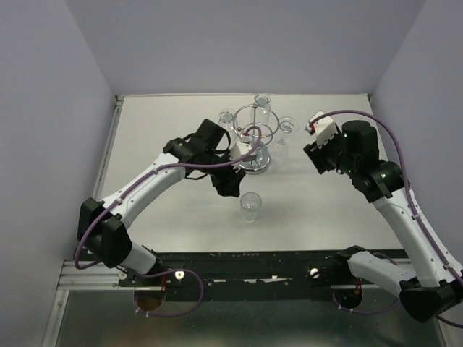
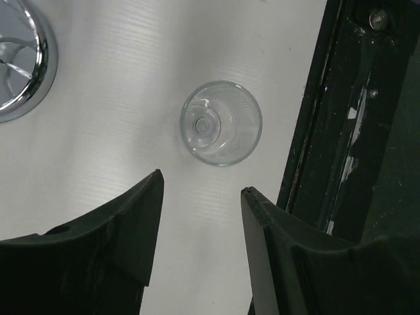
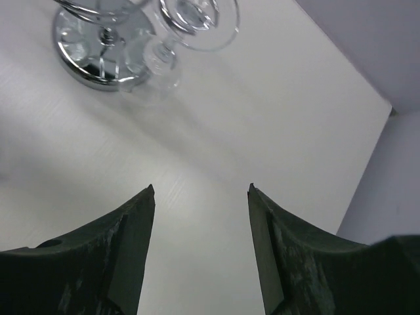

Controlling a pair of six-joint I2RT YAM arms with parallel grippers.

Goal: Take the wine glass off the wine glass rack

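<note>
Removal step, judged with no wine glass taken off yet: the wine glass rack (image 1: 255,139) stands toward the far side of the table (image 1: 173,231), and we locate every other item from it. One stemless tumbler sits upright on the table on the rack's near side, apart from its mirrored base and clear of its hooks. The left gripper (image 2: 200,190) hovers above this glass, just beside the rack's near-left edge, with its jaws spread and nothing between them. The right gripper (image 3: 200,188) waits to the right of the rack, also spread and empty, looking toward the base. A hanging wine glass (image 3: 197,16) shows at the rack's right side; we see further glasses suspended on the ring at its far and left sides. We judge that no wine glass counts as taken off yet. The next move calls for the right gripper to close in on the right-side glass. It should grip the bowl or stem gently, then slide the foot outward from its hook without jarring the neighbours.
</note>
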